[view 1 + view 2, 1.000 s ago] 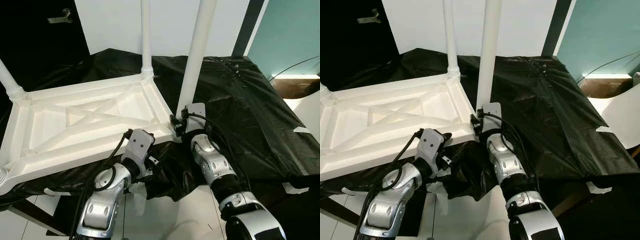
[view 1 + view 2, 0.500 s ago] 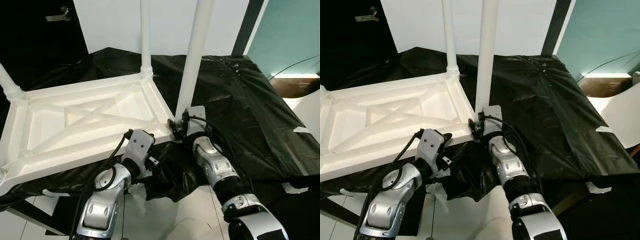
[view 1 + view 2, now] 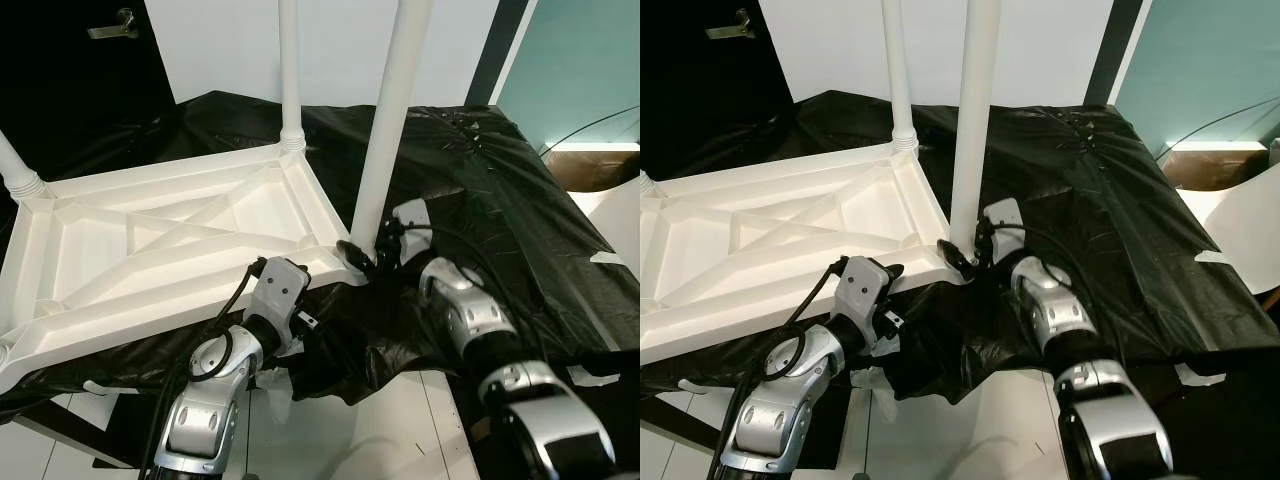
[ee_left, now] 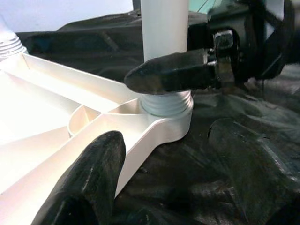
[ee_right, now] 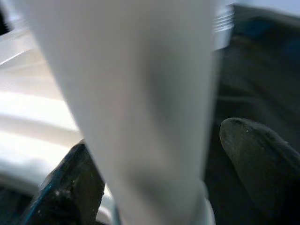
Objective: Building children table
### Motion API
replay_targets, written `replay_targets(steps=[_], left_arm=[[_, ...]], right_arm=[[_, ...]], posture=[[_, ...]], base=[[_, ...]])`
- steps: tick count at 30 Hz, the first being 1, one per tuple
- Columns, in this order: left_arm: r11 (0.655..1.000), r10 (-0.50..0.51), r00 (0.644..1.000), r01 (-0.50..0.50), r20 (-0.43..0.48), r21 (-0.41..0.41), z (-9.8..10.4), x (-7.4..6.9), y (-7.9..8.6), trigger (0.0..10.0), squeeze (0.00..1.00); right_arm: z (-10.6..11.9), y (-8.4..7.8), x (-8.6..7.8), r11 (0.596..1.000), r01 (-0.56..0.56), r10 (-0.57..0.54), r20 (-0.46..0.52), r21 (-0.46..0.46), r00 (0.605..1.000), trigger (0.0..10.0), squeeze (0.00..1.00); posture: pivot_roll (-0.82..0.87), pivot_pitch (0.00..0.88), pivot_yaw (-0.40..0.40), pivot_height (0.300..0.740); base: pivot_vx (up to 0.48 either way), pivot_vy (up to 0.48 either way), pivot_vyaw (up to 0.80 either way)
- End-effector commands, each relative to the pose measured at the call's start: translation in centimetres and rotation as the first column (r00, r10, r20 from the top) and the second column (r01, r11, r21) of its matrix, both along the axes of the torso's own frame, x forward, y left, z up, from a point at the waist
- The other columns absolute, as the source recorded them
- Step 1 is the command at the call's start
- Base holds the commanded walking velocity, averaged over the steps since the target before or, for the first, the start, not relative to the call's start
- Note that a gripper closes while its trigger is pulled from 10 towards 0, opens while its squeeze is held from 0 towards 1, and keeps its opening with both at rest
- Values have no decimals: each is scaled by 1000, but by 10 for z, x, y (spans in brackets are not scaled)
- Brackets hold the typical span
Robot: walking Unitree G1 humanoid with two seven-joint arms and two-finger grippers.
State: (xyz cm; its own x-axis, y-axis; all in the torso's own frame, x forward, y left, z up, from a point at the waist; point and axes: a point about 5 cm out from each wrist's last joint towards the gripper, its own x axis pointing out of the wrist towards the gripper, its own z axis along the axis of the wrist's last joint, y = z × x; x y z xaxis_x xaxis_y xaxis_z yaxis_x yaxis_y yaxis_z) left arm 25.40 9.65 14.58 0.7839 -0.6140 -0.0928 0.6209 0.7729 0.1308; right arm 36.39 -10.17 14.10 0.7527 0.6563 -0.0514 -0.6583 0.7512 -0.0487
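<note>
A white table top lies upside down on a black sheet, with white legs standing up from its corners. My right gripper is open around the base of the near right leg, one finger on each side, where the leg sits in the corner socket. My left gripper is open just below the table's near edge, close to that same corner. One of its fingers is by the rim and the other is over the sheet.
The black sheet covers the work surface and hangs over its front edge. Another leg stands at the far corner and a third at the left. A dark door is behind on the left, white floor in front.
My right forearm has swung out to the right around the leg, its fingers staying at the leg's base. The left arm has not moved.
</note>
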Motion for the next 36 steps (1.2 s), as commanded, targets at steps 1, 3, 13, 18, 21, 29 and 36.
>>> replay_targets(steps=[1,3,13,18,21,29,36], left_arm=[[999,46,999,-46,12,4,0,4,-1,10000,0],[999,45,999,-45,13,4,1,4,-1,10000,0],[998,65,998,-65,16,-1,2,3,2,10000,0],[997,72,997,-72,14,-4,1,2,2,10000,0],[997,70,997,-70,9,-9,0,1,1,10000,0],[998,62,998,-62,3,-11,0,0,0,10000,0],[998,64,998,-64,-2,-15,-1,-2,0,10000,0]], right_arm=[[4,9,4,993,-108,107,-9,-45,994,10000,0],[5,11,5,990,-129,128,-26,-48,991,10000,0],[-5,10,3,955,-229,221,-63,-187,973,0,0],[-8,5,3,956,-237,225,-87,-173,971,0,0],[-11,2,3,964,-209,195,-98,-163,976,0,0],[-15,2,7,993,-36,23,-104,-117,994,0,0],[-21,22,0,988,155,-157,-145,-21,977,0,0]], posture=[[116,0,-42,740],[116,0,-42,740],[140,0,-56,740],[140,0,-58,740],[133,0,-56,740],[125,0,-55,740],[119,0,-54,740]], base=[[0,0,0],[0,0,0],[0,0,0],[0,0,0],[0,0,0],[0,0,0],[0,0,0]])
